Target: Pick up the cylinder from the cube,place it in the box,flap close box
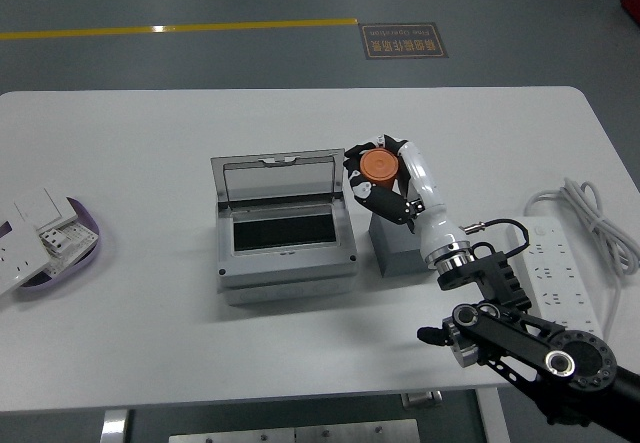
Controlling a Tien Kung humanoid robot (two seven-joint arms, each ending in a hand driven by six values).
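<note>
On the right half of the white table (pixel 150 143), the right hand (pixel 385 178) reaches in from the lower right corner and has its fingers (pixel 358 168) curled around the orange cylinder (pixel 379 166). The cylinder shows its round end face toward the camera, so its long axis appears to run roughly upward and toward the viewer, though the exact tilt is hard to judge. It sits over the far end of the grey cube (pixel 400 248); whether it is resting on the cube's top or already lifted just clear cannot be told from this view.

The grey box (pixel 285 233) stands just beside the cube, to the left of the hand, with its flap (pixel 280 178) raised at the far side and the dark opening facing up. The coming move turns on that relation: the opening lies leftward and slightly nearer than the held cylinder, close by, so a short sideways carry should bring it over the cavity. The raised flap stands on the far edge, out of that path. The left arm is not in view, so the right hand is the only one placed to act.
</note>
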